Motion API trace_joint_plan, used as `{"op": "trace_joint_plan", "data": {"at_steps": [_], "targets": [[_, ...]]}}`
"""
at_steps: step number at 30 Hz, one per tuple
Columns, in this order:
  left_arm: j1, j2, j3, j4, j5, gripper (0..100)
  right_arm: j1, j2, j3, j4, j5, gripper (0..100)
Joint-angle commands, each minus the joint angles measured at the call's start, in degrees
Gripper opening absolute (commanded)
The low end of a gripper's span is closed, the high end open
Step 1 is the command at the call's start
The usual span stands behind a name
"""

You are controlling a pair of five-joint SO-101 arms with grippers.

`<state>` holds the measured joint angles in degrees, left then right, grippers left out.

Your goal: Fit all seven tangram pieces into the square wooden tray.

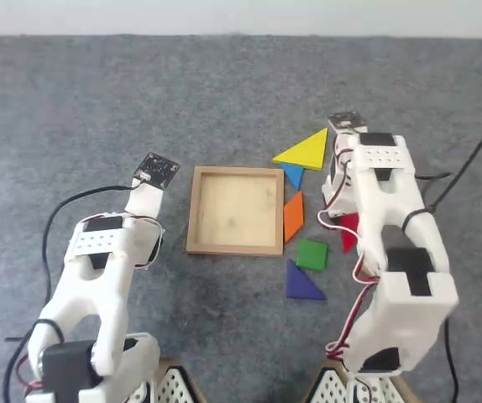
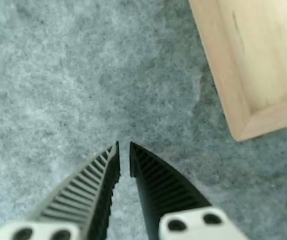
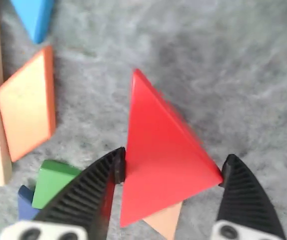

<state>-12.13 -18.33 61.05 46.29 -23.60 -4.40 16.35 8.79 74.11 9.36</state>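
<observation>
Right pincer [image 3: 174, 159] was closed on the red triangle [image 3: 158, 150]. One jaw touched an edge, the other a corner. The piece was held right of the tray [image 1: 193, 210], with the orange parallelogram [image 1: 293, 217] between. The tray lay left of this pincer, and the right arm was nearer. Left pincer [image 2: 123, 146] was closed and empty, left of the tray.

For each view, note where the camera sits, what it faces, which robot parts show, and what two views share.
High: fixed above, looking down on both arms and the tray.
Left wrist: wrist-mounted, faces carpet and tray corner past the left gripper.
Right wrist: wrist-mounted, faces the red triangle within the right gripper.
Shared: orange piece, high and right wrist.
</observation>
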Motion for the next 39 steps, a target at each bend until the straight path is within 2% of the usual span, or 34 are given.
{"op": "trace_joint_plan", "data": {"at_steps": [1,5,10,15,19,25,35,39], "targets": [[-0.3,-2.7,-0.3,0.3,-0.7,4,-1.1,-5.8,-2.0,0.6,-0.9,24.5],[-0.3,-2.7,-0.3,0.3,-0.7,4,-3.3,-9.1,-3.1,2.5,-1.1,24.5],[-0.3,-2.7,-0.3,0.3,-0.7,4,-7.6,-10.4,-10.2,7.2,-5.4,24.5],[-0.3,-2.8,-0.3,0.3,-0.7,4,-17.9,-7.6,-14.7,7.2,-13.1,24.5],[-2.2,-2.8,-0.6,0.2,-0.7,4,-26.1,-3.0,-17.0,2.1,-18.4,24.5],[-2.2,-2.8,-0.5,-0.6,-0.7,4,-34.2,5.6,-22.7,-1.6,-24.8,24.5],[-2.4,-2.8,-0.5,-0.8,-0.4,4,-38.1,18.7,-35.3,-1.1,-32.1,25.1],[-2.4,-2.8,-0.5,-0.8,-0.4,4,-38.1,19.6,-36.6,-0.1,-33.1,34.0]]}}
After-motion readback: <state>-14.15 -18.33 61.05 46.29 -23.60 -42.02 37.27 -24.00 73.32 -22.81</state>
